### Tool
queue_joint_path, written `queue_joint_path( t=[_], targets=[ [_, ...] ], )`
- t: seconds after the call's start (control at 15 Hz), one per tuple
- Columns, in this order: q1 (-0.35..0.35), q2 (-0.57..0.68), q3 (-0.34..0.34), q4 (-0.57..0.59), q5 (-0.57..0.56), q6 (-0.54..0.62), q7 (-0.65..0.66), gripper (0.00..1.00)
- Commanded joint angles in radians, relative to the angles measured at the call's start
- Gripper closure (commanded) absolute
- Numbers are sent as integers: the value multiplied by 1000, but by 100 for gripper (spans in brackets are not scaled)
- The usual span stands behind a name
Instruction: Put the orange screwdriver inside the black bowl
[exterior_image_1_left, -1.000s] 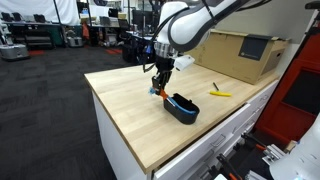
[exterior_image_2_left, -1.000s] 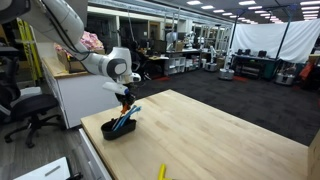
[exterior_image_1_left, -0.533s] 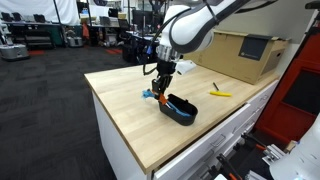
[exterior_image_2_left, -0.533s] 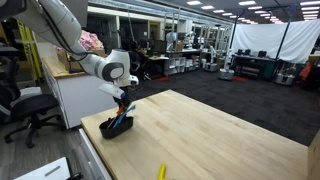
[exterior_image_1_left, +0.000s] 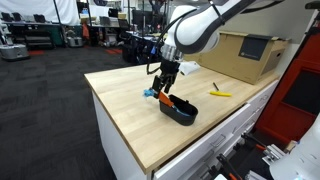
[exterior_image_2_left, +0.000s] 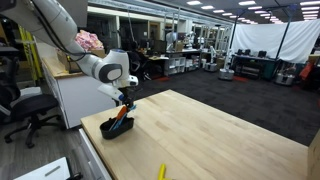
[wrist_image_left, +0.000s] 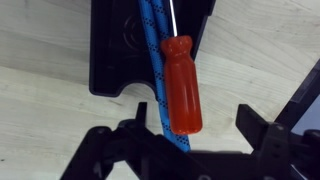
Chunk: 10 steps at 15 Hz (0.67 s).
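The orange screwdriver lies with its thin shaft inside the black bowl and its stubby handle sticking out over the rim, next to a blue patterned piece. My gripper is open just above the handle, one finger on each side, neither touching it. Both exterior views show the gripper hovering over the far end of the bowl, with the screwdriver leaning in it.
The bowl sits near the edge of a light wooden table. A slim yellow tool lies farther along the table. A cardboard box stands behind it.
The jaws have opened and let go of the screwdriver, which now rests in the bowl. The gripper shifted slightly above the table.
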Motion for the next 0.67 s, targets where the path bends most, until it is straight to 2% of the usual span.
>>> queue_joint_path(
  t=[0.0,0.2,0.47,0.6],
  targets=[
    [-5,-51,-8,-27,-19,6,-1,0],
    [-8,-85,-17,1,-23,-106,22,0],
    [-13,-118,-35,48,-28,-328,72,0],
    [-14,-130,-40,63,-23,-391,87,0]
  ],
)
